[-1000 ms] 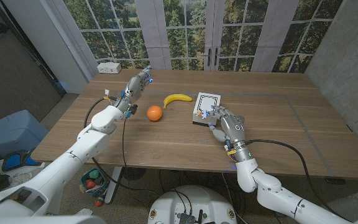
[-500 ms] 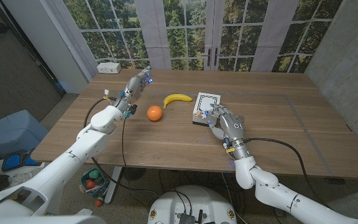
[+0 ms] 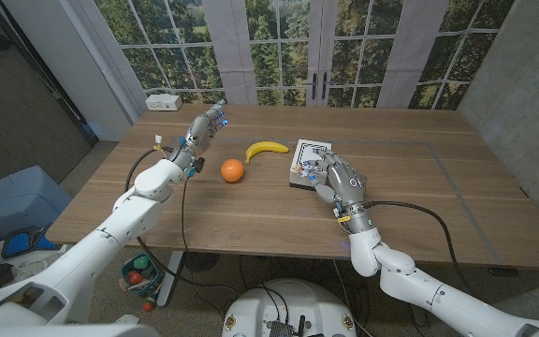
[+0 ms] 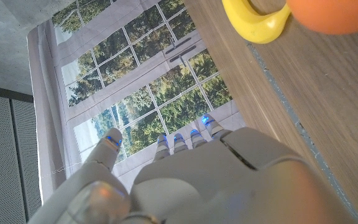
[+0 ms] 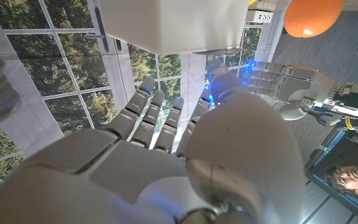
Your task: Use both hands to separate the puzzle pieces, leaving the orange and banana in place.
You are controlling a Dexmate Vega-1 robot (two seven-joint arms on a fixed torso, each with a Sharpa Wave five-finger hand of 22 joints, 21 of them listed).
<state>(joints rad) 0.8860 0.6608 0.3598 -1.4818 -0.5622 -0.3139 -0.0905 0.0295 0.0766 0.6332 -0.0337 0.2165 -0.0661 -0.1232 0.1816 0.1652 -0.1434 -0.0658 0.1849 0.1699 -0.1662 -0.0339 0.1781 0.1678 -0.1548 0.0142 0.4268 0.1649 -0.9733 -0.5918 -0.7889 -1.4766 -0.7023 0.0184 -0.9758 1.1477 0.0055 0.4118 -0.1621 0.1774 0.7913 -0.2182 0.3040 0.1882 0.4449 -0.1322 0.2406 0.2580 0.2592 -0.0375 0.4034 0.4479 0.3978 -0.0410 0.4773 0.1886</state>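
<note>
The puzzle (image 3: 308, 158) is a white square block with a black outline on top, lying mid-table; its white underside edge shows as the puzzle (image 5: 173, 25) in the right wrist view. My right hand (image 3: 338, 178) is at its near right corner, fingers spread and reaching its edge, with no clear grip. The banana (image 3: 267, 149) lies just left of the puzzle and the orange (image 3: 233, 169) sits nearer and further left. My left hand (image 3: 206, 126) hovers behind and left of the orange, fingers straight, holding nothing. In the left wrist view the banana (image 4: 253, 22) and orange (image 4: 334, 14) lie beyond my left hand (image 4: 185, 168).
A white power strip (image 3: 164, 101) sits at the table's back left corner. A blue bin (image 3: 12, 201) stands on the floor to the left. A person (image 5: 347, 177) shows at the edge of the right wrist view. Bare wood stretches right of the puzzle.
My right hand has moved forward and a little left, closing on the puzzle's near right corner. The left hand, orange and banana have not moved.
</note>
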